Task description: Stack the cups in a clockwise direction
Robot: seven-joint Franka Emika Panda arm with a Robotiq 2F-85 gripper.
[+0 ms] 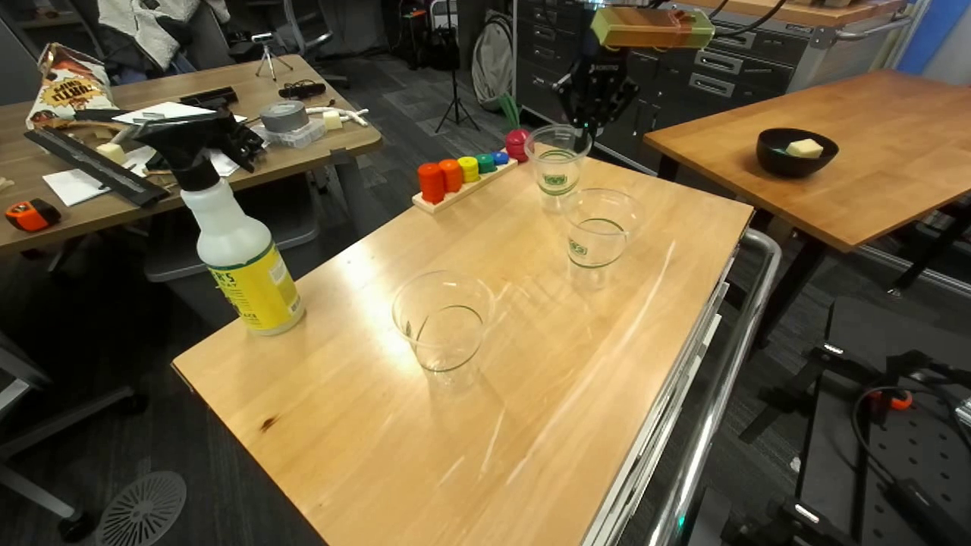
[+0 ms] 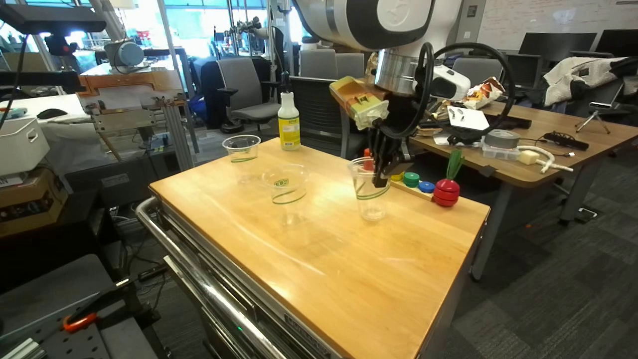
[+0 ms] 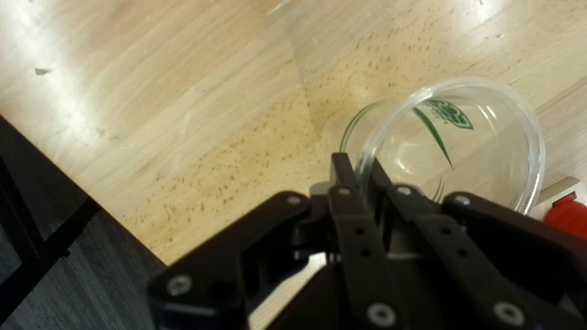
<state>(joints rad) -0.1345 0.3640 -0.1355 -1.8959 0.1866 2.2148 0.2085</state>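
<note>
Gripped cup (image 2: pixel 368 197): wall pinched by the gripper (image 3: pixel 362 163), near middle cup (image 1: pixel 599 233). Third cup (image 1: pixel 444 326): upright on the worktop (image 1: pixel 379 447), apart. We judge two cups left to stack; none nests another.

Wooden table (image 1: pixel 364 425) in an exterior view: spray bottle (image 1: pixel 244 265) at left; three clear cups (image 1: pixel 444 326) from center to upper center; colored disc toy (image 1: pixel 469 171) and red toy (image 1: pixel 518 144) toward top.
</note>
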